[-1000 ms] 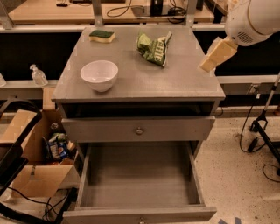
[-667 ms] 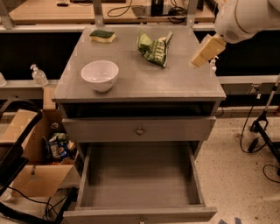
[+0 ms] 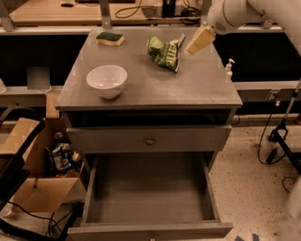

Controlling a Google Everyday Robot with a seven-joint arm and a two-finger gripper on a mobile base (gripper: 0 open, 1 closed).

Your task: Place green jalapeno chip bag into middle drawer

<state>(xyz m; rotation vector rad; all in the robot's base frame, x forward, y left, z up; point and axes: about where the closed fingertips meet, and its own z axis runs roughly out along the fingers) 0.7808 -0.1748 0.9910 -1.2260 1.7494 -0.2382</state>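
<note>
Gripper [image 3: 194, 46] (state unclear) has moved closer, just beside green jalapeno chip bag [image 3: 163, 52]

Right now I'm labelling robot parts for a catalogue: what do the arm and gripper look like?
The arm is a smooth white shell with thick rounded segments; no cables show on it. The gripper is a pale tan, wedge-shaped piece, above the back right of the grey cabinet top, beside the green chip bag.

green jalapeno chip bag [image 3: 164, 52] maybe touching gripper [image 3: 194, 47]; middle drawer [image 3: 150, 200] open
</note>
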